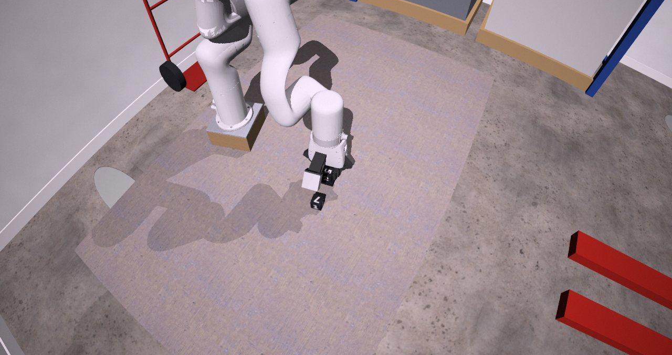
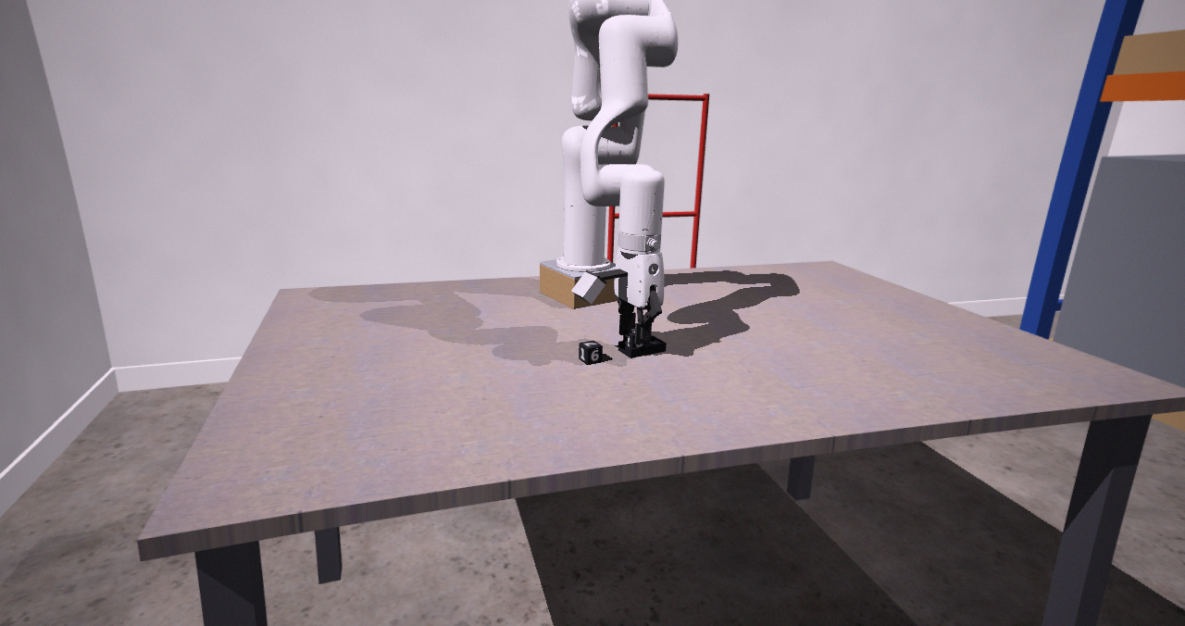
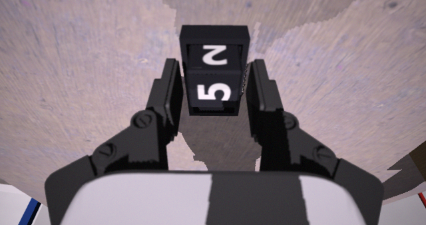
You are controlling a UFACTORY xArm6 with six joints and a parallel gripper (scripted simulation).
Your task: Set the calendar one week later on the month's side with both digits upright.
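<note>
A small black tray lies flat on the table. One black cube stands in it and shows a white 5 and a 2 in the wrist view. My gripper is low over the tray, with one finger on each side of this cube. A thin gap shows at each finger, so the gripper is open. It also shows in the top view and the exterior view. The second cube lies on the table beside the tray, with a 7 on top and a 6 on its front.
The arm's base stands on a wooden block at the back of the table. A red ladder frame stands behind the table. Blue shelving is to the right, off the table.
</note>
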